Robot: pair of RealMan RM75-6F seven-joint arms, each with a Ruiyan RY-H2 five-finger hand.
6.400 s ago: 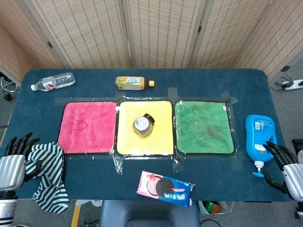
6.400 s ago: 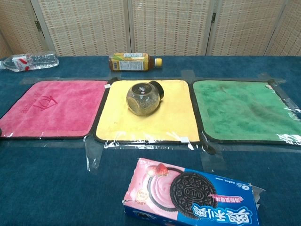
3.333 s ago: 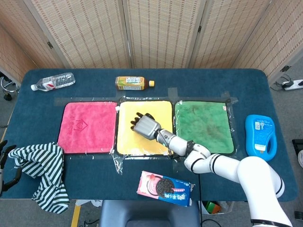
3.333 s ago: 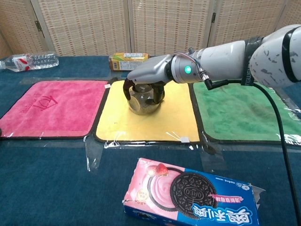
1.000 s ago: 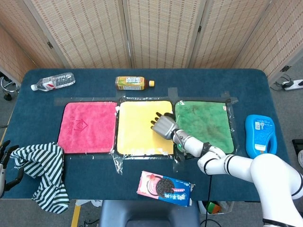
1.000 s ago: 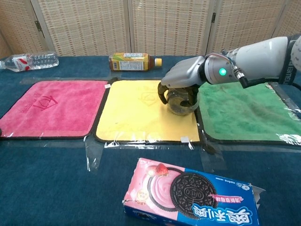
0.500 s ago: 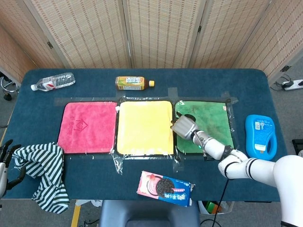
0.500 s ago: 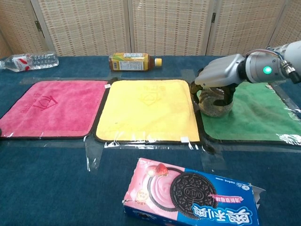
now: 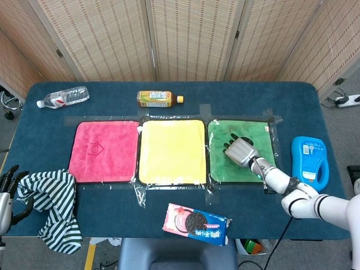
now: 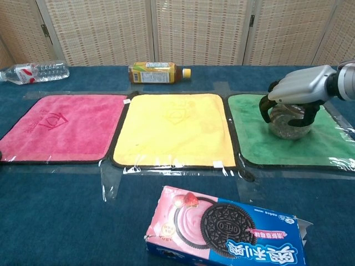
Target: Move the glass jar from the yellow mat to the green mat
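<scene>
The glass jar (image 10: 288,125) is over the middle of the green mat (image 10: 252,138), and my right hand (image 10: 297,87) grips it from above, fingers curled down around its sides. Whether its base touches the mat I cannot tell. In the head view the right hand (image 9: 241,152) covers the jar above the green mat (image 9: 261,134). The yellow mat (image 9: 171,152) (image 10: 172,127) lies bare in the centre. My left hand (image 9: 5,194) shows only at the lower left edge, fingers apart beside a striped cloth, holding nothing.
A pink mat (image 9: 104,151) lies left of the yellow one. A tea bottle (image 9: 159,99) and a water bottle (image 9: 63,97) lie at the back. An Oreo box (image 10: 227,230) sits near the front edge, a blue bottle (image 9: 308,163) at the right, the striped cloth (image 9: 53,208) at the front left.
My right hand has carried the jar rightward from the yellow mat to the green mat's middle. The yellow mat is now bare. The left hand has barely moved.
</scene>
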